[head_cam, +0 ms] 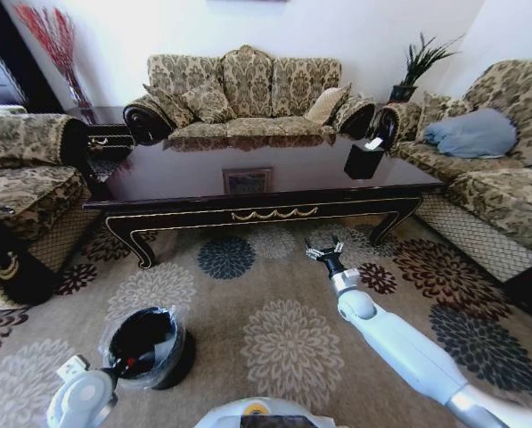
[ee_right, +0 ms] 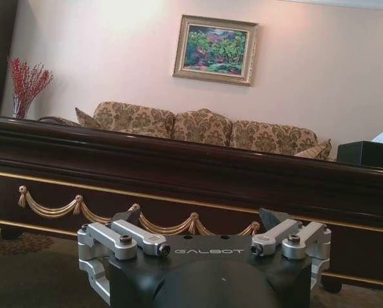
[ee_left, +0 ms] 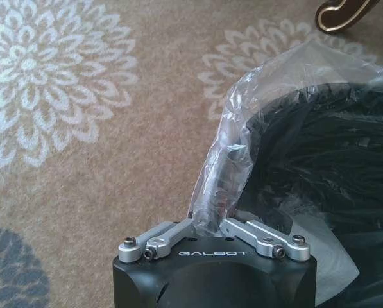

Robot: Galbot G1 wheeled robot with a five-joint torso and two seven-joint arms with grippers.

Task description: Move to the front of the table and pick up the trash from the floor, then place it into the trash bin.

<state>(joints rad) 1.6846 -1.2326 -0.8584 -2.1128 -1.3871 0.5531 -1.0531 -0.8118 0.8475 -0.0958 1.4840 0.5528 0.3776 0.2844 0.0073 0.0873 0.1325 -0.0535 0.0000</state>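
1. Bin first, on your left: the small round black trash bin [head_cam: 150,343], lined with a clear crinkly plastic bag [ee_left: 242,128], stands on the patterned floral carpet [head_cam: 274,339] near the robot's base, well in front of the table.
2. Your left gripper [head_cam: 114,367] sits at the bin's near rim. In the left wrist view its fingers [ee_left: 172,234] are drawn in narrow and pinch a fold of the bag.
3. At centre you have the long low dark glossy wooden table [head_cam: 266,174], with a gold swag ornament [head_cam: 274,213] on its front apron and curved carved legs. A small black tissue box [head_cam: 364,159] stands on its right part.
4. Your right gripper [head_cam: 325,253] is stretched out low over the carpet, just short of the table's front apron, right of the ornament. Its fingers [ee_right: 124,239] are spread wide and hold nothing; in the right wrist view they face the apron.
5. You cannot make out any loose trash on the carpet around the right gripper or in front of the table.
6. Behind the table stands a patterned damask sofa [head_cam: 248,94].
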